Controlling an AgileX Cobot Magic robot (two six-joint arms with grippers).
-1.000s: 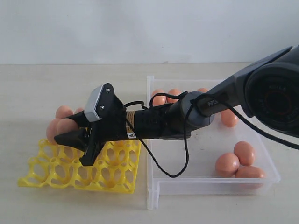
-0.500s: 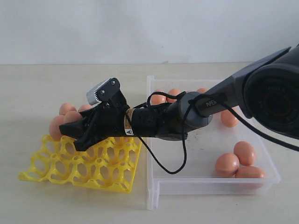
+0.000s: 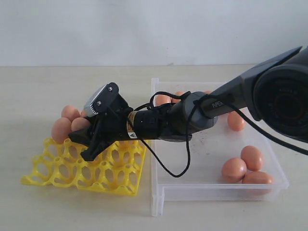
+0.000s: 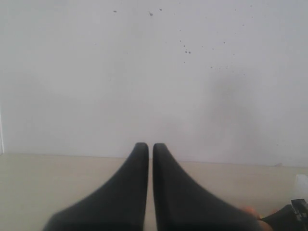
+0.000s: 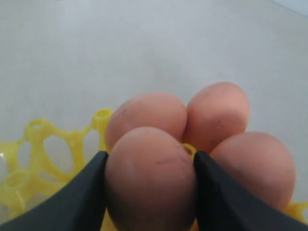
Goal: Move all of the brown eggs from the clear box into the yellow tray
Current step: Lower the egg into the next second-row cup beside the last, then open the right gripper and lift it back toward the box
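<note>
My right gripper (image 5: 150, 155) is shut on a brown egg (image 5: 150, 180), black fingers on both its sides. Three more brown eggs (image 5: 217, 113) sit packed just behind it in the yellow tray (image 5: 36, 144). In the exterior view the right arm reaches across from the clear box (image 3: 211, 190) to the far left corner of the yellow tray (image 3: 72, 173), with the gripper (image 3: 86, 142) low over the cups beside the eggs (image 3: 61, 129). Several brown eggs (image 3: 234, 169) lie in the clear box. My left gripper (image 4: 145, 147) is shut and empty, facing a white wall.
A black cable (image 3: 171, 168) loops from the right arm down over the box's left wall. The box stands right against the tray's right side. The tray's near rows of cups (image 3: 103, 180) hold nothing. Bare tabletop (image 3: 72, 211) lies in front of the tray.
The right gripper has rolled and sunk near the tray's far left corner with the egg, bringing it down beside the eggs there. The tray has shifted a little.
</note>
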